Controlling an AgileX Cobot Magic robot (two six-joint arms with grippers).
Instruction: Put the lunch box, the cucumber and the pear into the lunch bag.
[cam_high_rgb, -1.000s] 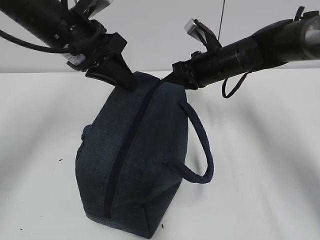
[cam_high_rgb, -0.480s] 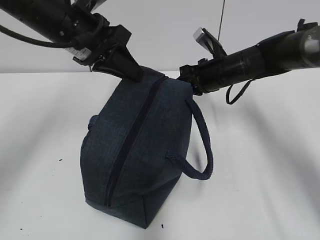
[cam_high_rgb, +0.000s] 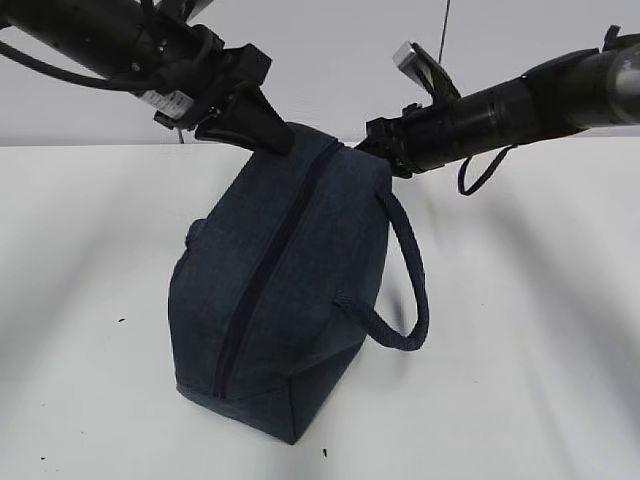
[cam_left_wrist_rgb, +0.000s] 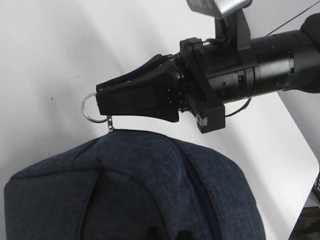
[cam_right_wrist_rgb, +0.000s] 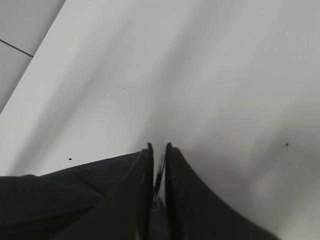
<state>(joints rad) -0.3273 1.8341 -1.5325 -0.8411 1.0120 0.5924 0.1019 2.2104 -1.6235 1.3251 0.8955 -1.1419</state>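
On the white bench (cam_high_rgb: 90, 400): lunch bag (cam_high_rgb: 280, 290) zipped | right gripper (cam_left_wrist_rgb: 102, 100) jaws pinch its ring pull (cam_left_wrist_rgb: 90, 107) | left gripper (cam_high_rgb: 265, 135) jaws clamp bag top.

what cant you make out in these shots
- Lunch bag contents: zipper reads as closed in the exterior view, so the fabric hides the inside.
- Left gripper: the left wrist view barely shows its jaws; whether it grips the bag is unclear.
- Right gripper: the ring pull sits at its tip; the pinch point is hidden.

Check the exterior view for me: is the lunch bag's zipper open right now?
No, the zipper runs shut along the whole visible top of the lunch bag.
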